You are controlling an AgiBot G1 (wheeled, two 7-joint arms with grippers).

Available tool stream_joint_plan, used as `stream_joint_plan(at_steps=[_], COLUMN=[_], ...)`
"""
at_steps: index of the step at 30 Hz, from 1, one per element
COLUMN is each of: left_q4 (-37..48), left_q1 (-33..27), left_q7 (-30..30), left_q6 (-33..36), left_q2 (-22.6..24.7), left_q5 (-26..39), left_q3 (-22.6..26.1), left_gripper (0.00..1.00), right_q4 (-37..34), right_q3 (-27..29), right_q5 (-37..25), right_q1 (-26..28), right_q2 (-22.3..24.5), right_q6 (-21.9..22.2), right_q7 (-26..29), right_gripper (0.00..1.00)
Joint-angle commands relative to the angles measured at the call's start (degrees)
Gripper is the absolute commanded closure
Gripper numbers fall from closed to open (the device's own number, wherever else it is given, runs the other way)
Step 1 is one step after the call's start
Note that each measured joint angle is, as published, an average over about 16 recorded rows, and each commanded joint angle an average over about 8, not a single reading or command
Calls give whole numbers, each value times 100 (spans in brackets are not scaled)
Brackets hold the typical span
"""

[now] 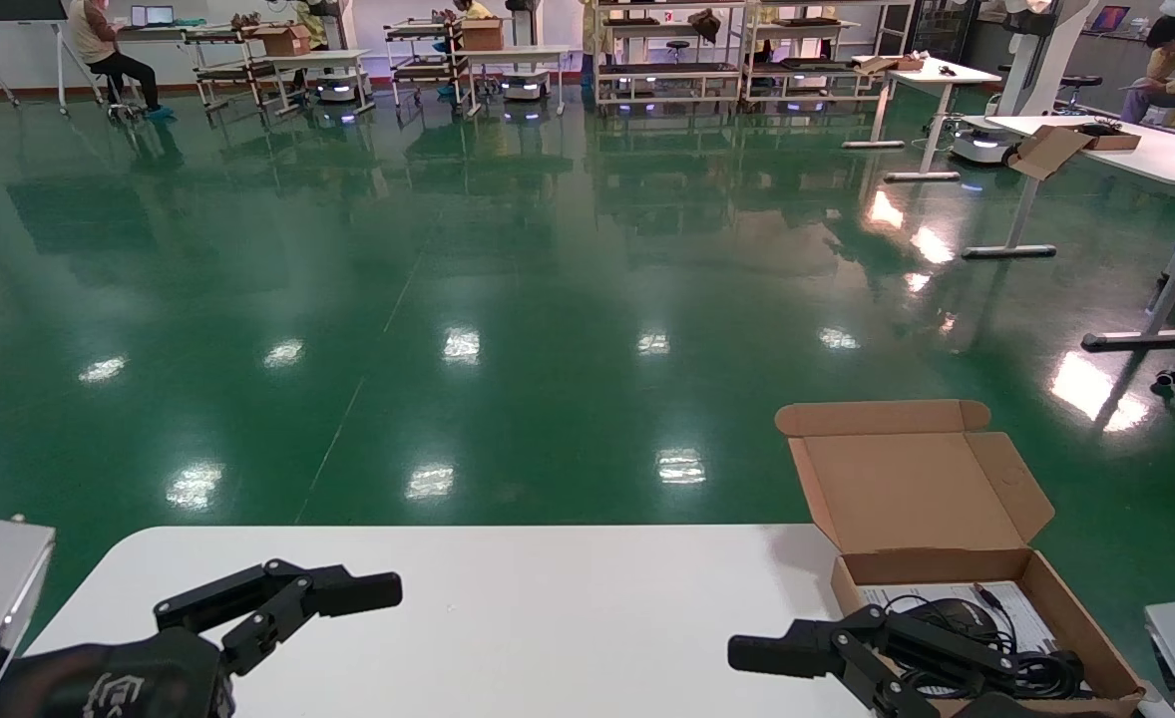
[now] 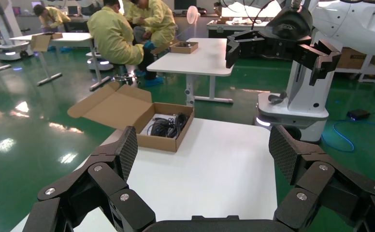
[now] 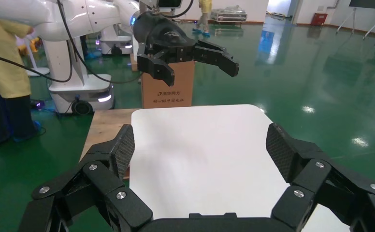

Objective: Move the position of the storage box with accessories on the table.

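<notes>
Brown cardboard storage box is found at the table's far right corner, lid open, accessories inside. The right gripper, jaws spread and empty, is held high above the table on the near side of the box, touching nothing. The left gripper, likewise released, is parked well apart, so the right arm is judged nearer.

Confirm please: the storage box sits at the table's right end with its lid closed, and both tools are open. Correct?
Not quite. The storage box lid stands open, as the head view shows, with the mouse inside. It does sit at the table's right end, and the left tool and right tool are open.
</notes>
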Motion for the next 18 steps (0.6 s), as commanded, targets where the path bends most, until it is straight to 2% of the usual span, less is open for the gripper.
stream_joint_plan(at_steps=[1, 18], left_q4=[0, 0], left_q1=[0, 0], left_q7=[0, 0], left_q6=[0, 0], left_q2=[0, 0], left_q5=[0, 0], left_q3=[0, 0], left_gripper=[0, 0], right_q4=[0, 0], right_q3=[0, 0], right_q5=[0, 0], right_q1=[0, 0], right_q2=[0, 0], right_q6=[0, 0], right_q7=[0, 0], right_gripper=[0, 0])
